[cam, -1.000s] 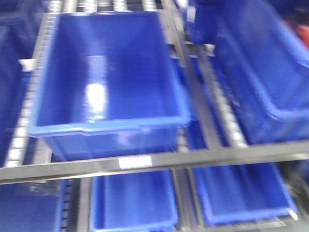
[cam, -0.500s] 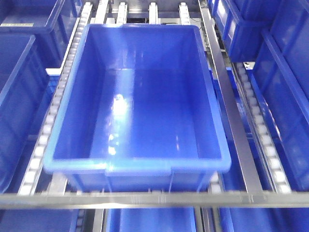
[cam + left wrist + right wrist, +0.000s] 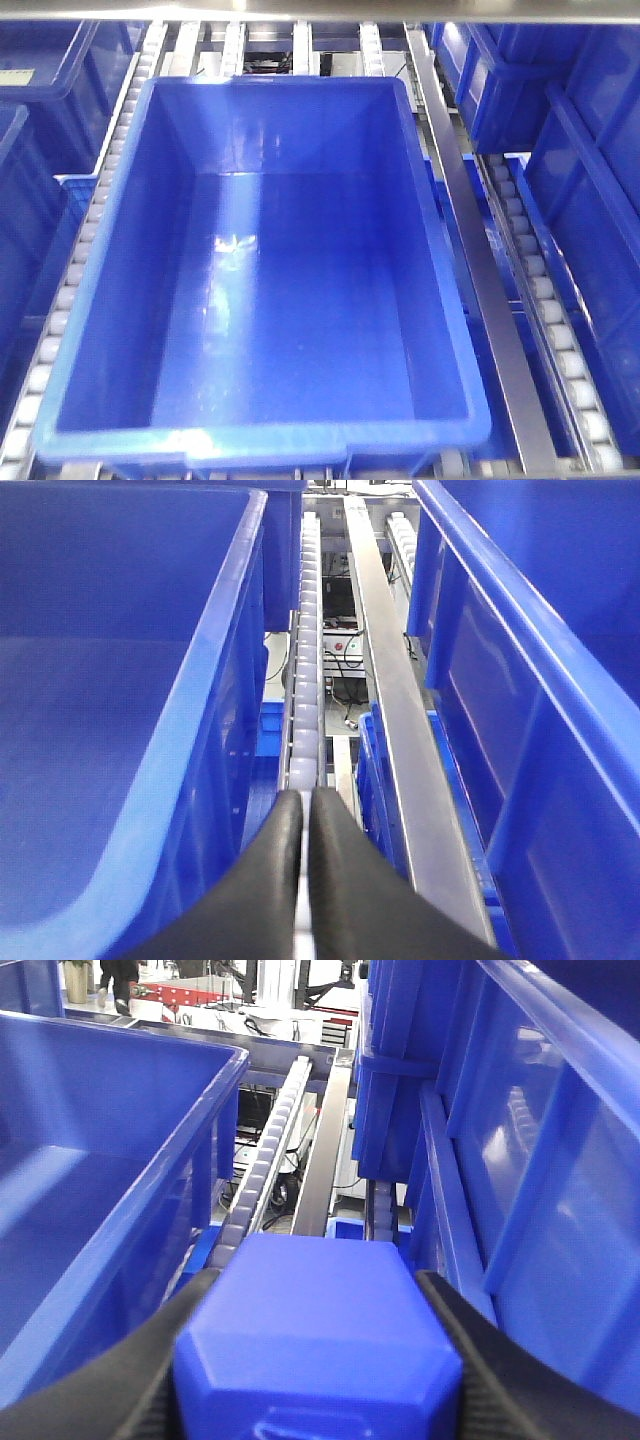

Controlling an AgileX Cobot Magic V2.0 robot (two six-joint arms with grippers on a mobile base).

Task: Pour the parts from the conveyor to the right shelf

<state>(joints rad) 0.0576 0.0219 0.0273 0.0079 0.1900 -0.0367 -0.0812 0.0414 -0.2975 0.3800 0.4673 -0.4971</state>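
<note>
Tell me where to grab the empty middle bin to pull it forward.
Probably the near short rim of the bin: its outward lip stands clear for jaws dropping over it from above at the front. The long sides are hemmed in by roller tracks and a steel rail. The left gripper is shut and empty; the right gripper holds the blue block.

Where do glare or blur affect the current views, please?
Front view: sharp, white glare on the floor of the central bin. Left wrist view: roller track crisp, left gripper close and soft. Right wrist view: the blue block in the right gripper fills the foreground, background hall bright.
</note>
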